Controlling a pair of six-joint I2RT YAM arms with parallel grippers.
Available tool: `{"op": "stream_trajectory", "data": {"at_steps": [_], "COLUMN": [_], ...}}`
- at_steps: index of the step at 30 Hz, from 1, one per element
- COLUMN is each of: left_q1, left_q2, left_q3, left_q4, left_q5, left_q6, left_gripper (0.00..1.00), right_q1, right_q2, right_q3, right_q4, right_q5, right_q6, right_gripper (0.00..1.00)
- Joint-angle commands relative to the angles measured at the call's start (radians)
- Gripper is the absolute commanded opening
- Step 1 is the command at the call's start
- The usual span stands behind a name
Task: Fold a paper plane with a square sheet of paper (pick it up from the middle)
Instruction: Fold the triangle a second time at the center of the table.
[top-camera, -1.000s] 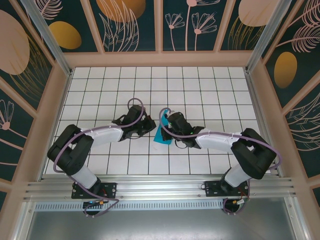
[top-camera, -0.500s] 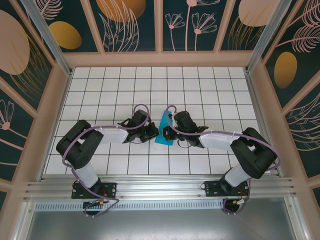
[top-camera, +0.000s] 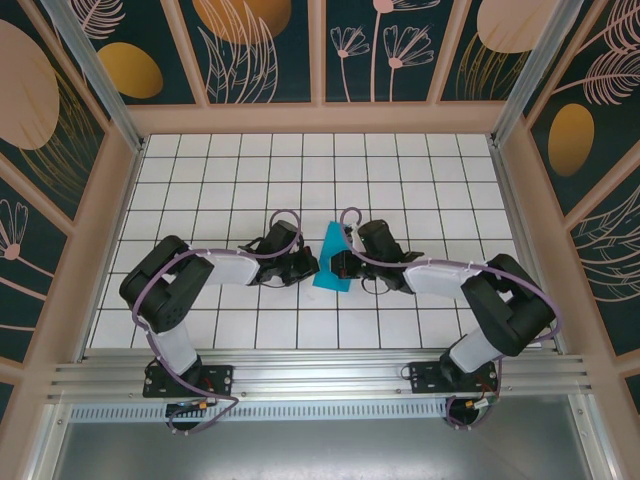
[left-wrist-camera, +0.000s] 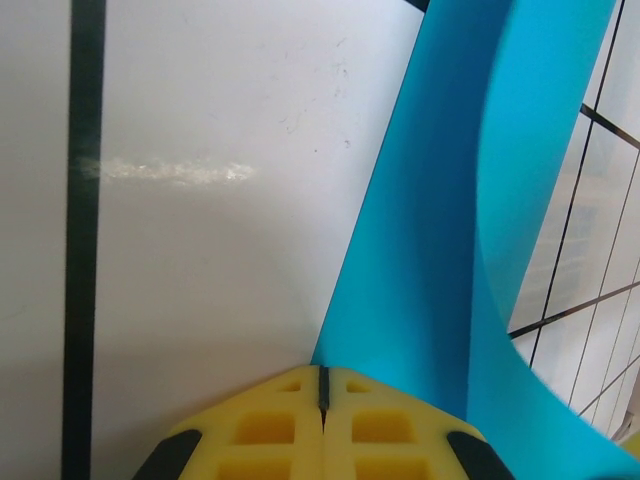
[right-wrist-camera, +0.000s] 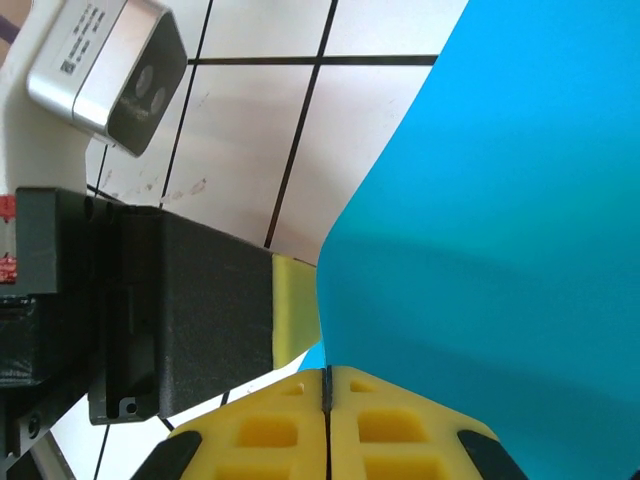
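We see the table (top-camera: 200, 180) from above in bright, even light, with only soft, short shadows under the arms (top-camera: 225, 268). The frame posts (top-camera: 90, 70) lean outward toward the corners of that view. Ahead and to the left of the left claw (left-wrist-camera: 322, 385), the white tile (left-wrist-camera: 200, 290) is nearly washed out and crossed by a pale smear of glare (left-wrist-camera: 170, 170). The paper (left-wrist-camera: 450, 200) just right of that claw has a darker band and soft edges. Just above the right claw (right-wrist-camera: 328, 385) a shadow dims the paper, and the pads (right-wrist-camera: 270, 432) nearest the lens look slightly blurred.
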Motion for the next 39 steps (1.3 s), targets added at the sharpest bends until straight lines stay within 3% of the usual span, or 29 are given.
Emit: {"op": "stream_trajectory", "data": {"at_steps": [1,11,22,39], "left_q1": [-0.005,-0.004,-0.005,-0.004], "left_q2": [0.05,0.07,0.073,0.077], "left_q3": [0.002,0.015,0.032,0.046], "left_q4": [-0.035,-0.05,-0.068,-0.088], "left_q5": [-0.028,-0.03,-0.035,-0.036], "left_q6": [0.031,0.048,0.056,0.066], "left_gripper": [0.02,0.01,0.02,0.02], "right_q1": [-0.038,-0.173,-0.228,-0.266], "right_q2": [-0.009,0.044,0.153,0.224], "right_q3": [-0.023,0.004,0.077,0.119], "right_q4": [-0.002,-0.046,-0.094,-0.118], "right_q5": [-0.075,-0.23,-0.334,-0.337], "right_q6": [-0.032,-0.156,-0.267,-0.321], "right_gripper": [0.09,0.11,0.12,0.13]}}
